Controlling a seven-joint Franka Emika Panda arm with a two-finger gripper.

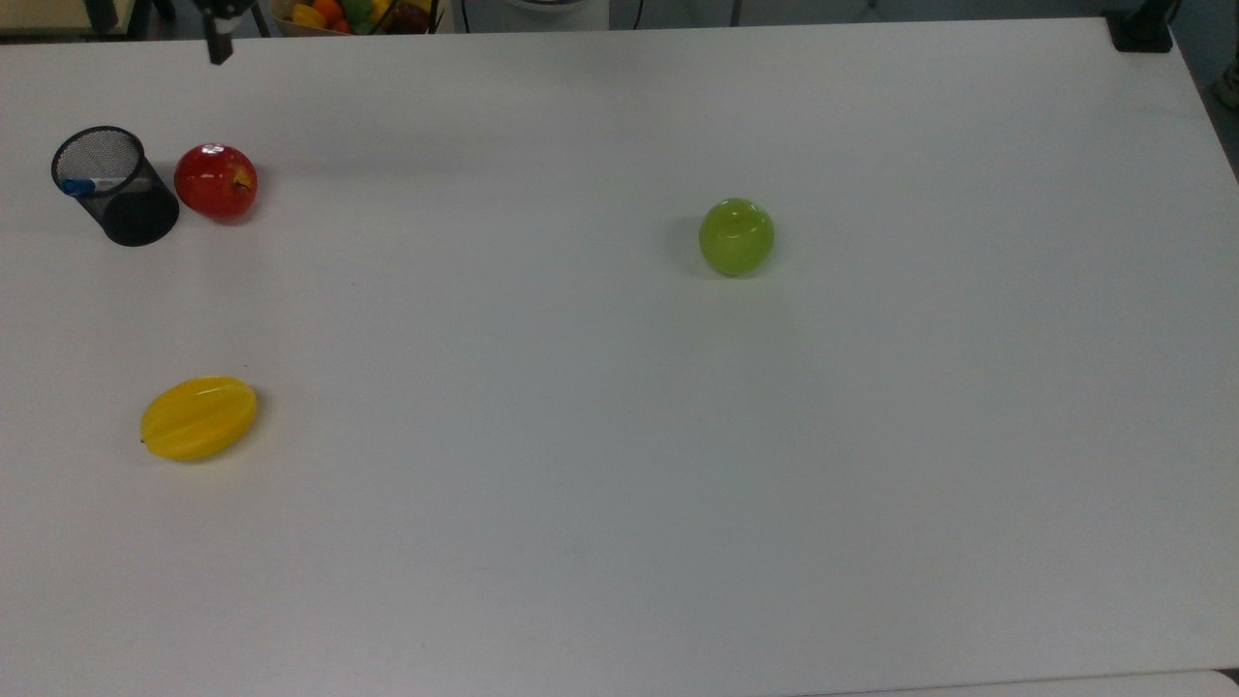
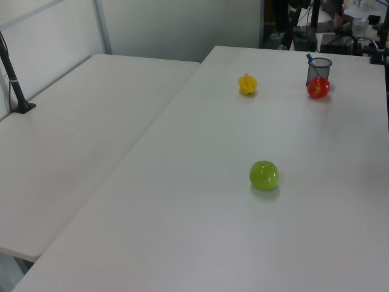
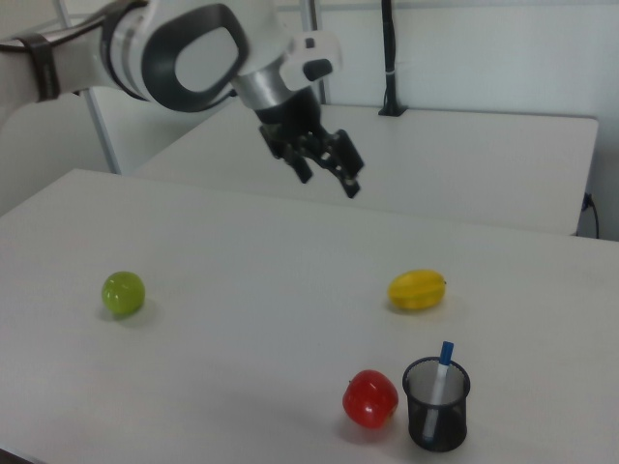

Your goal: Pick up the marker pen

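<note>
Marker pen (image 3: 443, 372) stands tilted in your black mesh cup (image 3: 436, 403), blue cap poking above the rim, white barrel visible thru the mesh. In the top view the pen (image 1: 85, 185) leans against the cup's (image 1: 114, 186) wall toward the top view's left; in the left view just the blue tip (image 2: 310, 58) clears the cup (image 2: 319, 71).

Your gripper (image 3: 325, 172) hangs in the air over the white worktop (image 3: 242, 261), well apart from the cup, w/ the fingers (image 3: 350, 183) spread apart and nothing between them. In the top view one dark finger (image 1: 219, 39) pokes in at the upper edge, beyond the worktop's (image 1: 619, 436) far side.

Red apple (image 3: 370, 398) sits just beside the cup, on the right view's left of it; whether they touch can't be told. Same pair in the top view: apple (image 1: 216, 181) on the cup's right. Yellow star fruit (image 3: 417, 289) lies further back in the right view, btwn gripper and cup. Green apple (image 3: 124, 293) sits alone, well apart, toward the right view's left.
</note>
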